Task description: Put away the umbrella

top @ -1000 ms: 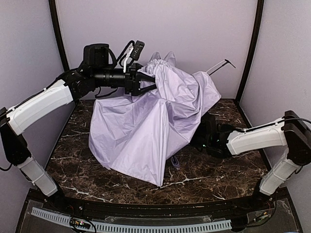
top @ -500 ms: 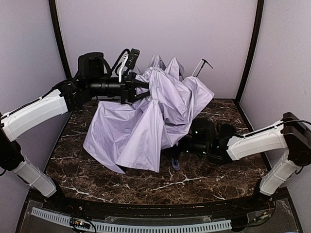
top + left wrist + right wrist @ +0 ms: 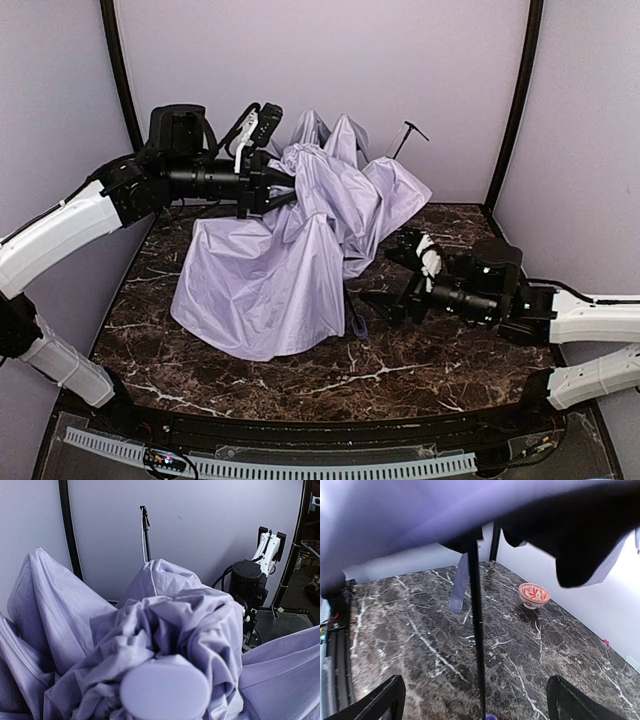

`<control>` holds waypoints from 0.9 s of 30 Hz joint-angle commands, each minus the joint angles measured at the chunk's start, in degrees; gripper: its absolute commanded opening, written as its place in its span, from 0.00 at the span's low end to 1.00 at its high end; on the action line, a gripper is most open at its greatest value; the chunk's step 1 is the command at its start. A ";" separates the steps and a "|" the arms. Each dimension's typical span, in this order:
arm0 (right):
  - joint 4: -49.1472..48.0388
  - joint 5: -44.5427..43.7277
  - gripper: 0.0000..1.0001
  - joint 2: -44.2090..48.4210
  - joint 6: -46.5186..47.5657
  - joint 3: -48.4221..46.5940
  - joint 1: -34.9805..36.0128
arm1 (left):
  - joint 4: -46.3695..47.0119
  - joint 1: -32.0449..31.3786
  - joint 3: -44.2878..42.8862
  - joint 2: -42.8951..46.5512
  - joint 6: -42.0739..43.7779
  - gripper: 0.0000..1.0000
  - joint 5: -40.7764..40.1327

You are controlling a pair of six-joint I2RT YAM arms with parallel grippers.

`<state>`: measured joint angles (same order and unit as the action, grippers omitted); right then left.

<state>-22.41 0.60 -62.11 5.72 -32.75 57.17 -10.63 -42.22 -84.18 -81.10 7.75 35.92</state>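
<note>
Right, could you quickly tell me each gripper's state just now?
Left gripper: closed on the bunched top of the pale lavender folding umbrella.
Right gripper: open, holding nothing, fingers either side of the thin black shaft.

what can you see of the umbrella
The umbrella is a half-collapsed lavender-silver canopy, black inside, held up crumpled above the marble table. A thin rib pokes up behind. Its black shaft stands between the open right fingers, untouched. The left fingers pinch bunched fabric near the top.
</note>
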 commanded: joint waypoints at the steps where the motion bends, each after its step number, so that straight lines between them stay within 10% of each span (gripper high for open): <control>1: 21.57 5.27 0.99 11.30 2.40 -6.51 -0.32 | -9.55 0.05 -2.32 0.73 6.21 0.22 -3.17; 8: 36.85 -0.05 0.86 22.12 2.69 -20.06 -1.96 | -10.39 0.10 -3.43 1.91 6.40 0.15 -1.70; 13: 38.29 -6.77 0.57 15.44 1.80 -29.73 -2.06 | -10.90 0.03 -4.09 1.83 5.77 0.11 -1.30; 19: 38.05 -4.79 0.51 7.37 4.04 -35.32 -2.01 | -10.90 0.03 -4.41 1.73 4.85 0.11 -1.03; 27: 37.32 -9.15 0.00 2.39 6.08 -38.32 -2.10 | -11.93 0.03 -4.66 1.69 4.88 0.05 0.34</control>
<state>16.25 -6.83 -59.37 10.96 -67.07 55.40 -19.22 -42.28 -87.29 -80.44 11.55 35.99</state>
